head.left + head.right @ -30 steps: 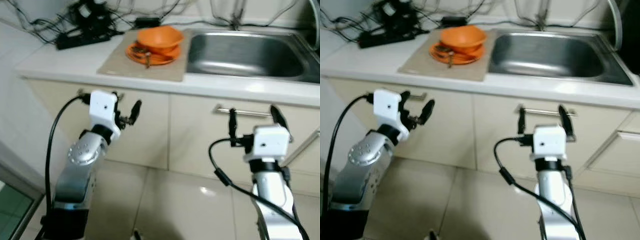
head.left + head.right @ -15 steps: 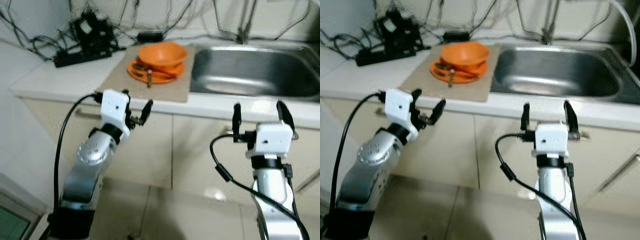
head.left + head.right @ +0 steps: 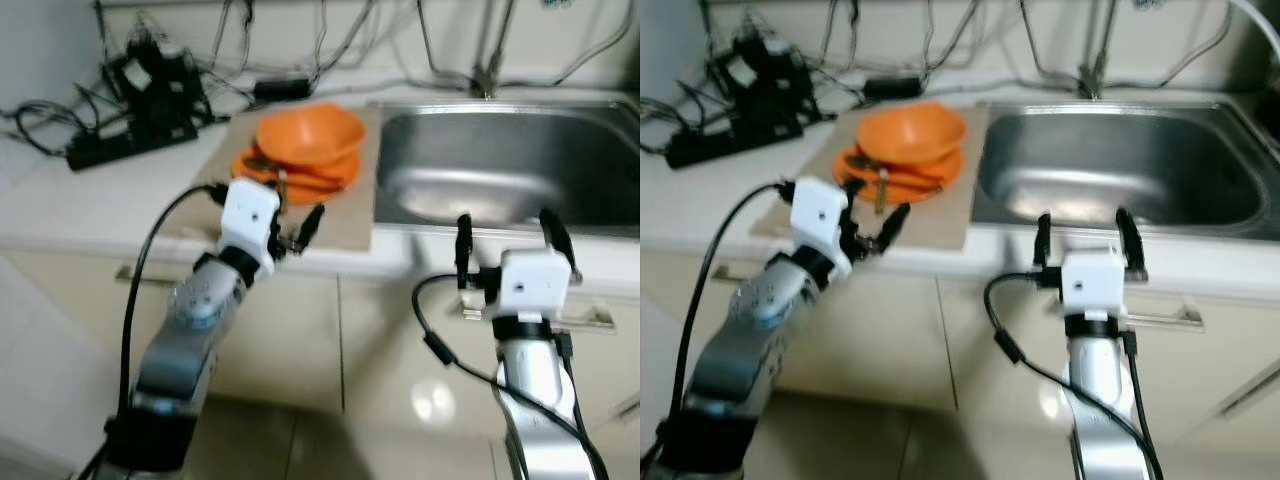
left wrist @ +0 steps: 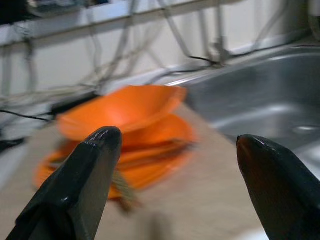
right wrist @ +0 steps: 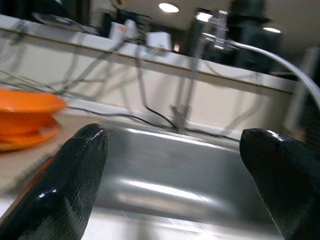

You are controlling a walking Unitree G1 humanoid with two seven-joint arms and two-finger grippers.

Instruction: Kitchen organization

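While both end effectors gape wide, an orange bowl (image 3: 310, 131) sits stacked on orange plates (image 3: 300, 172) beside the sink (image 3: 505, 160).

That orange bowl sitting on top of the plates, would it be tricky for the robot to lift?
The orange bowl looks like thin, smooth plastic, so it is probably light and stiff, though possibly slippery between the black fingers. It sits tilted on the orange plates, so a nudge might slide or tip it. The open left gripper, near the mat, would likely need a rim grip.
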